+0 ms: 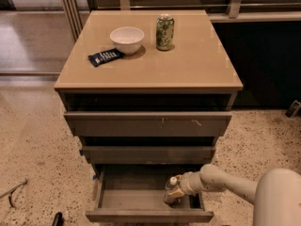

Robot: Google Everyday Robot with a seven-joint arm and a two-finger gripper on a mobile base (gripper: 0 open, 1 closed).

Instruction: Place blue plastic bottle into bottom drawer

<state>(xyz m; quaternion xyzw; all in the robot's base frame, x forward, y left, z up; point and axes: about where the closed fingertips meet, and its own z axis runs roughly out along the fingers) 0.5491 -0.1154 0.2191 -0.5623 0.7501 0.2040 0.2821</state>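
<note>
The bottom drawer (148, 215) of the cabinet is pulled out, and its grey-brown inside shows. The blue plastic bottle (172, 183) stands upright at the drawer's right side, its white cap on top. My gripper (175, 195) is inside the drawer, right at the bottle's lower part and partly hiding it. My pale arm (221, 180) reaches in from the lower right.
On the cabinet top (188, 65) stand a green patterned can (164, 32), a white bowl (127, 39) and a dark snack packet (106, 57). The two upper drawers (148, 124) stick out slightly above the open one. Speckled floor surrounds the cabinet.
</note>
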